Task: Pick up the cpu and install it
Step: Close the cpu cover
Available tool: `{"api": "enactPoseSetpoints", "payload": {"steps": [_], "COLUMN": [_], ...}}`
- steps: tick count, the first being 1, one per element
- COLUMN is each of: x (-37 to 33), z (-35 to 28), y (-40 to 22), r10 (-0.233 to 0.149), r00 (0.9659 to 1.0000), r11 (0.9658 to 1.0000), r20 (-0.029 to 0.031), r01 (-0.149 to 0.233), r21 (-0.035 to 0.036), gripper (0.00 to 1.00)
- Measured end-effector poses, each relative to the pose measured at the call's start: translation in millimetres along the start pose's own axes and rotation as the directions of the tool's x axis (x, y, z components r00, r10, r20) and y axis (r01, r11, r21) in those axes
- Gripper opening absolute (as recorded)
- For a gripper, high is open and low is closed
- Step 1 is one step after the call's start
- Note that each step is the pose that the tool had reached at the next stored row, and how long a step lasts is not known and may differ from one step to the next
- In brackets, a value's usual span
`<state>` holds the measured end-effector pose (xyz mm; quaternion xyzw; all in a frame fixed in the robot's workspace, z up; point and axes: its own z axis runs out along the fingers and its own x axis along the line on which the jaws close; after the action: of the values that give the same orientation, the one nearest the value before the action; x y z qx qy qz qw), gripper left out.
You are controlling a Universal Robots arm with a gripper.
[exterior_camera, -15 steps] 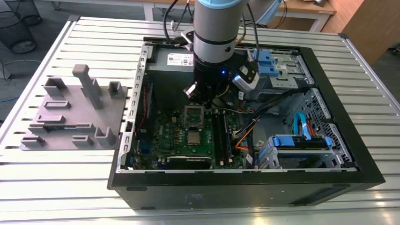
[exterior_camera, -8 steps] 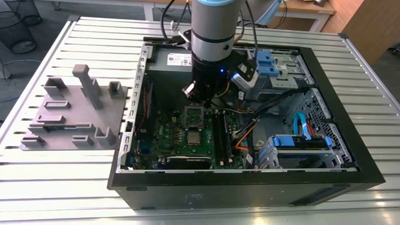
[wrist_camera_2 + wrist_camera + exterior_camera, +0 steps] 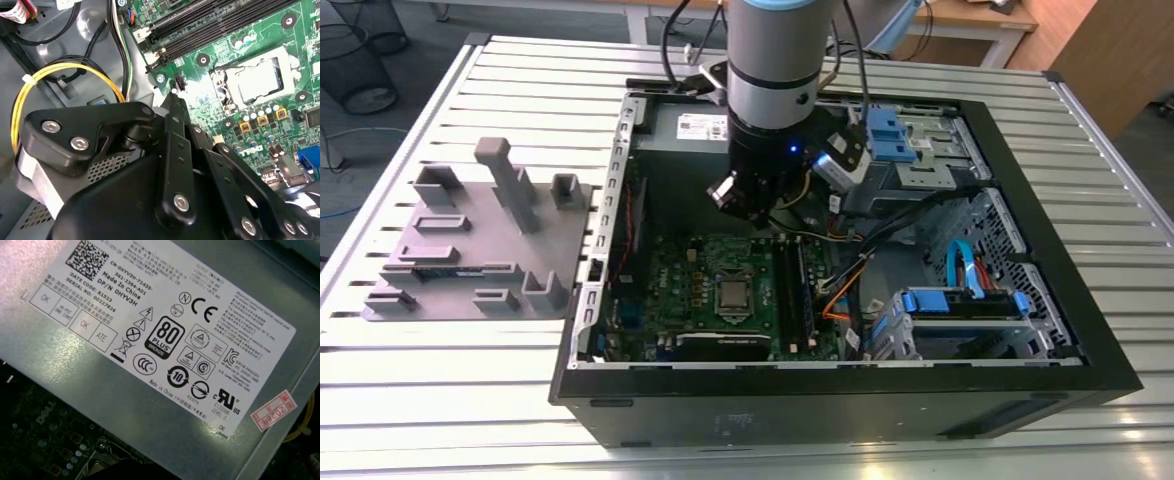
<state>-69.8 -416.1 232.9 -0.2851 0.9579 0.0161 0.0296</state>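
The cpu [image 3: 735, 293] is a small silver square lying flat in the metal-framed socket on the green motherboard [image 3: 680, 290] inside the open computer case [image 3: 827, 400]. In the second wrist view the cpu [image 3: 257, 80] shows its shiny top inside the socket frame, with nothing touching it. My gripper [image 3: 744, 208] hangs from the arm above the board, apart from the cpu and toward the power supply end of the case. In the second wrist view the gripper [image 3: 173, 95] has its black linkage pointing at the board beside the memory slots.
A grey moulded fixture tray [image 3: 467, 240] lies on the slatted table [image 3: 440, 400] at the exterior view's left. The power supply [image 3: 165, 340] with its white label is close under the wrist. Yellow cables [image 3: 60, 72], black memory slots [image 3: 794, 285] and blue drive bays [image 3: 967, 300] crowd the case.
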Motion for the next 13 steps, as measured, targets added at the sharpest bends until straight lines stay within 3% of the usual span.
{"api": "enactPoseSetpoints", "payload": {"steps": [13], "x": [0.1], "z": [-0.1], "y": [-0.1], "r10": [-0.001], "r00": [1.0000], "r11": [1.0000], "r20": [-0.0001], "r01": [0.001], "r21": [-0.0001], "gripper": [0.11]}}
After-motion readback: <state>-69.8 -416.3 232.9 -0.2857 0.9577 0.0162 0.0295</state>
